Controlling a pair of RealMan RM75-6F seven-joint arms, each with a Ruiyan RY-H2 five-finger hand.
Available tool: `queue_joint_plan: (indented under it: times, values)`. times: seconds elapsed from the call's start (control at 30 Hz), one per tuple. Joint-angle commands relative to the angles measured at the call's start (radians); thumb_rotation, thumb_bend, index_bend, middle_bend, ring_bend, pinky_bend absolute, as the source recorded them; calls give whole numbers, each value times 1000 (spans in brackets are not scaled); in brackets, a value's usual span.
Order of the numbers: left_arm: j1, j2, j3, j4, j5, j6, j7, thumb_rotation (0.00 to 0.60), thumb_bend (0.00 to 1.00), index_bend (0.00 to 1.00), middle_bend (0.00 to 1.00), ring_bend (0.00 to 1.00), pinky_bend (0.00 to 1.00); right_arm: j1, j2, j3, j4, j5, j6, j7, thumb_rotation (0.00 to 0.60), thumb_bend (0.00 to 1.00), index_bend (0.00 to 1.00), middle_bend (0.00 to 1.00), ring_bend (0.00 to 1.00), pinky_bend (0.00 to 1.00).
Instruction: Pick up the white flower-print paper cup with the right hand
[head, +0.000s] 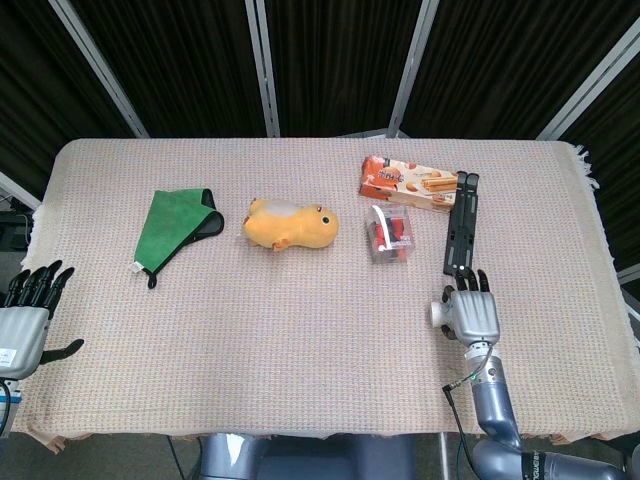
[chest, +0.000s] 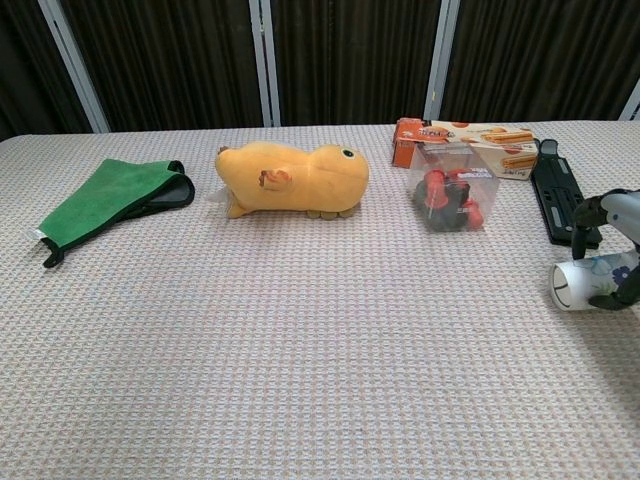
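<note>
White flower-print paper cup (chest: 592, 283) lies on its side under my right hand (head: 474, 314), its open mouth poking out past the hand's left edge, with a blue flower showing on its wall. From the chest view I see the dark fingers (chest: 588, 212) arched over the top of the cup and another curled around its far end, so the hand is wrapped around it, though I cannot tell how firmly it is clamped. The cup looks to be at tablecloth (head: 300, 330) level.

Just ahead of the right hand's fingertips lies a flat black bar (head: 461, 236), pointing away from me. Ahead and to the left of the hand is a clear packet with red contents (head: 389, 233), and beyond that an orange snack box (head: 408, 182). Further left sit a yellow plush toy (head: 290, 224) and, well apart from it, a folded green cloth (head: 175, 226).

My left hand (head: 24, 322) hangs off the table's near left corner, fingers spread apart and holding nothing.
</note>
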Motion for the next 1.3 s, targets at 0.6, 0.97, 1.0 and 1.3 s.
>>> queue_joint_plan:
  times: [0.6, 0.97, 1.0, 1.3]
  values:
    - [0, -1, 0, 0, 0, 1, 3, 600, 0, 0, 0, 0, 0, -71, 6, 194, -153, 55, -74, 468, 600, 239, 474, 166, 0, 0]
    - [0, -1, 0, 1, 0, 1, 1, 600, 0, 0, 0, 0, 0, -106, -87, 219, -48, 8, -83, 687, 600, 218, 474, 166, 0, 0]
    - [0, -1, 0, 1, 0, 1, 1, 600, 0, 0, 0, 0, 0, -108, -89, 218, -44, 11, -86, 692, 600, 218, 474, 166, 0, 0]
    - [1, -3, -1, 0, -2, 3, 6, 600, 0, 0, 0, 0, 0, -122, -120, 201, -6, 31, -96, 694, 600, 218, 474, 166, 0, 0]
